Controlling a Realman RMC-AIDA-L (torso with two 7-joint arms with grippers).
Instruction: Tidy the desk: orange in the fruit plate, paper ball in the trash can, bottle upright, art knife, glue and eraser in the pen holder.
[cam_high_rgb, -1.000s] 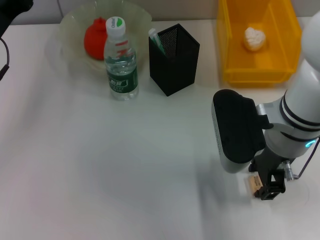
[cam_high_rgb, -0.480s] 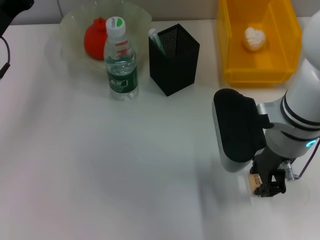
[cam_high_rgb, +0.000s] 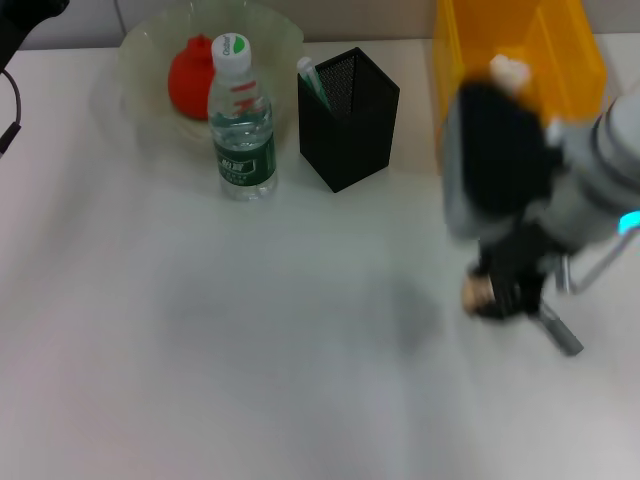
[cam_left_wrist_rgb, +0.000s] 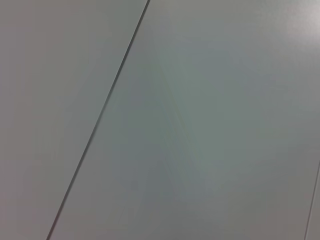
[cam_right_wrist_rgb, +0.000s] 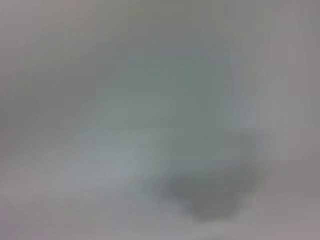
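My right gripper (cam_high_rgb: 492, 299) hangs above the table at the right, in front of the trash can (cam_high_rgb: 570, 60), shut on the small tan eraser (cam_high_rgb: 477, 291). The paper ball (cam_high_rgb: 509, 69) lies in the yellow trash can, partly behind my arm. The orange (cam_high_rgb: 186, 78) rests in the pale-green fruit plate (cam_high_rgb: 283, 32). In front of the plate the bottle (cam_high_rgb: 242, 125) stands upright. The black mesh pen holder (cam_high_rgb: 352, 118) holds a white-and-green stick (cam_high_rgb: 312, 80); I cannot tell if it is the glue. The art knife lies on the table, partly hidden by my right gripper.
Only a dark part of my left arm (cam_high_rgb: 22, 20) shows at the far left corner, and its gripper is out of view. Both wrist views show plain pale surface. Bare table (cam_high_rgb: 200, 340) stretches across the front and left.
My right gripper closed on the eraser, lifted it off the table and swung away from the front edge and leftward, towards the pen holder. Nothing else moved.
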